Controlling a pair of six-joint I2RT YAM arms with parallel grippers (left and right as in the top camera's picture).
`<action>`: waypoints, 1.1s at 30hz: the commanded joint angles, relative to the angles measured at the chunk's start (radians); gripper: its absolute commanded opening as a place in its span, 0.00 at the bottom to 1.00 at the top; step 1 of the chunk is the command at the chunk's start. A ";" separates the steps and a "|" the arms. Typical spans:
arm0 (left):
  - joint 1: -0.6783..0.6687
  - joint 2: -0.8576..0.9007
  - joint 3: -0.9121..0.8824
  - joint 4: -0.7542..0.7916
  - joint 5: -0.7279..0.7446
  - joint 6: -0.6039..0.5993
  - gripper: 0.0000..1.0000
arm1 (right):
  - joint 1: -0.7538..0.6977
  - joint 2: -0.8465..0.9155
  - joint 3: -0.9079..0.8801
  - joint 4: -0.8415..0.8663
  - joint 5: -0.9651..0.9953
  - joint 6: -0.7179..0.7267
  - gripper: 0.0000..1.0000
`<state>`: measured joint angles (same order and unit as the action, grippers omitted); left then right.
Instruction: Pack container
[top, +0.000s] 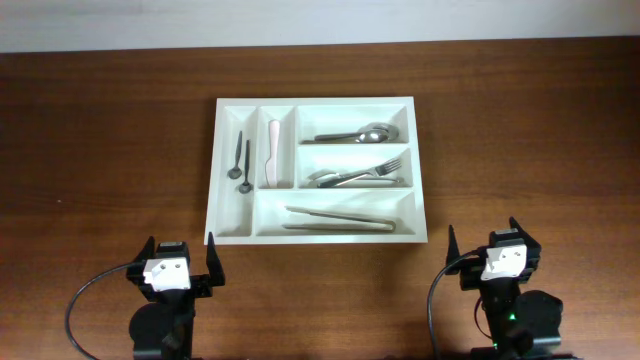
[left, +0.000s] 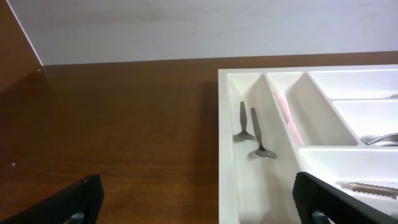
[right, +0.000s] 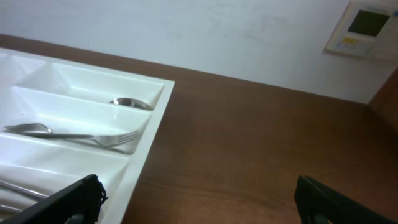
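The white cutlery tray (top: 420, 175) sits mid-table. Its two narrow upright compartments hold two small dark spoons (top: 240, 160) and a pale pink knife (top: 272, 152). Its three long compartments hold spoons (top: 360, 133), forks (top: 360, 176) and tongs (top: 340, 220). My left gripper (top: 180, 262) is open and empty near the tray's front left corner. My right gripper (top: 497, 250) is open and empty off the tray's front right corner. The left wrist view shows the tray (left: 225, 143), the small spoons (left: 255, 134) and the pink knife (left: 289, 118). The right wrist view shows the tray (right: 152, 146) and a fork (right: 93, 135).
Dark wooden table (top: 100, 150) all around the tray. A pale wall runs along the far edge (top: 320, 20). A white wall panel with a small screen (right: 364, 28) shows in the right wrist view.
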<state>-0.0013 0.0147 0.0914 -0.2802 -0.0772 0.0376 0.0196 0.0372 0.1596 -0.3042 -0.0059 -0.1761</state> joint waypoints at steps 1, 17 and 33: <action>0.004 -0.010 -0.006 0.003 0.013 0.016 0.99 | -0.008 -0.034 -0.034 0.006 -0.013 0.000 0.99; 0.004 -0.010 -0.006 0.003 0.013 0.016 0.99 | -0.008 -0.034 -0.071 0.010 -0.007 0.000 0.99; 0.004 -0.010 -0.006 0.003 0.014 0.016 0.99 | 0.016 -0.034 -0.071 0.011 -0.005 0.080 0.99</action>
<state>-0.0013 0.0147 0.0914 -0.2806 -0.0776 0.0376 0.0231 0.0147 0.0975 -0.2939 -0.0059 -0.1272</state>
